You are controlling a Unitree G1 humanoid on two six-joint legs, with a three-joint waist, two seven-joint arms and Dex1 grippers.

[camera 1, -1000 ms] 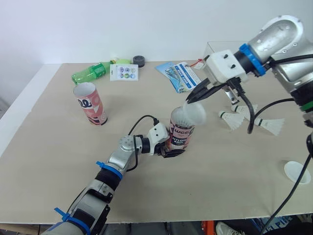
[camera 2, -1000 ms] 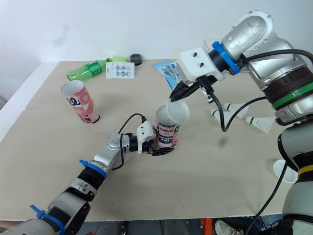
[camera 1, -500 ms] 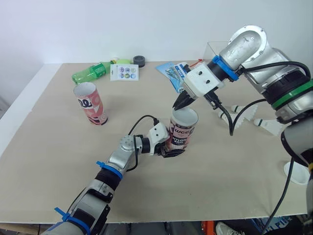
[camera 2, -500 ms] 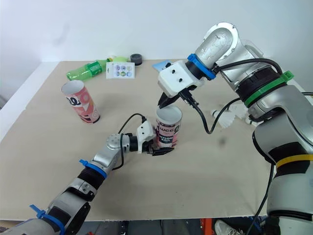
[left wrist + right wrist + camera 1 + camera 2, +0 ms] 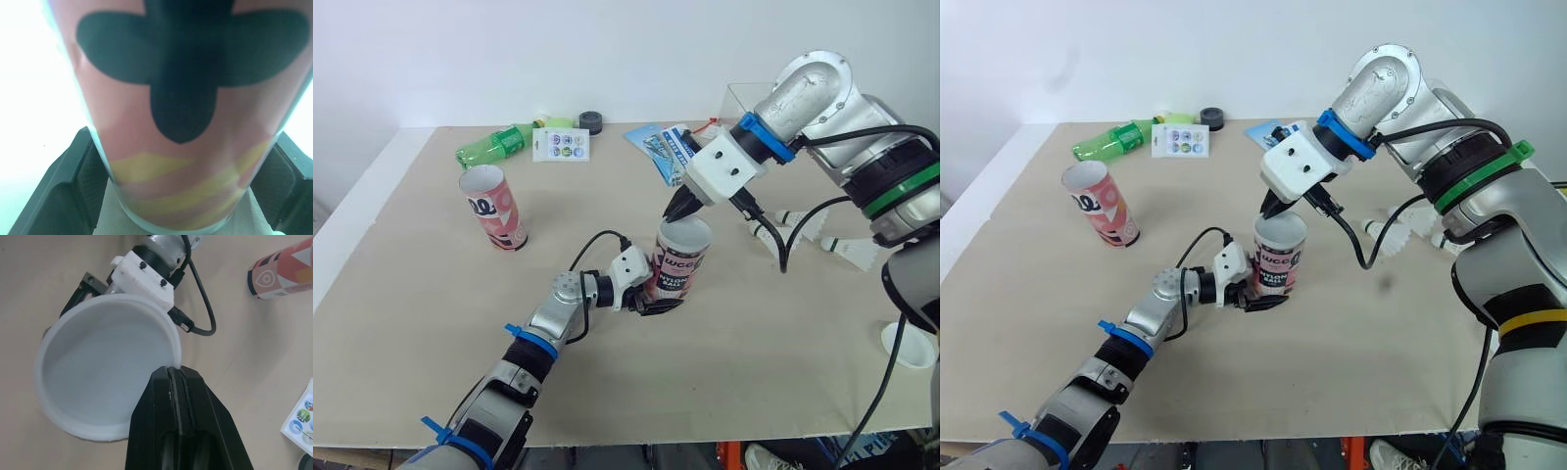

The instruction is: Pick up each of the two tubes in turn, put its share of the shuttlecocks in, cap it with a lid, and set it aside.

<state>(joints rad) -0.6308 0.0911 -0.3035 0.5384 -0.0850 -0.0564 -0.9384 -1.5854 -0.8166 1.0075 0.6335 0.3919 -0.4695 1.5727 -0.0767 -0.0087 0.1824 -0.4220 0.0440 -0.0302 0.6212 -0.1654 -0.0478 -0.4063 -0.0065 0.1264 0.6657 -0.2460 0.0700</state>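
Note:
A pink printed tube point(image 5: 679, 270) stands upright at the table's middle, and my left gripper point(image 5: 656, 294) is shut on its lower part. In the left wrist view the tube point(image 5: 181, 122) sits between the two black fingers point(image 5: 73, 186). A white lid point(image 5: 105, 382) lies level on the tube's mouth. My right gripper point(image 5: 678, 210) is shut on the lid's far rim. The second pink tube point(image 5: 492, 207) stands open at the left. Loose shuttlecocks point(image 5: 808, 227) lie at the right, behind my right arm. A second white lid point(image 5: 909, 345) lies near the right edge.
Along the far edge lie a green bottle point(image 5: 504, 143), a sticker card point(image 5: 561, 145), a black cap point(image 5: 591, 121) and a blue leaflet point(image 5: 672, 149). A clear box point(image 5: 754, 96) stands at the back right. Bare table stretches along the front.
My right gripper carried the tilted lid down and left onto the held tube's mouth, where it now lies level. The left gripper and tube stayed put.

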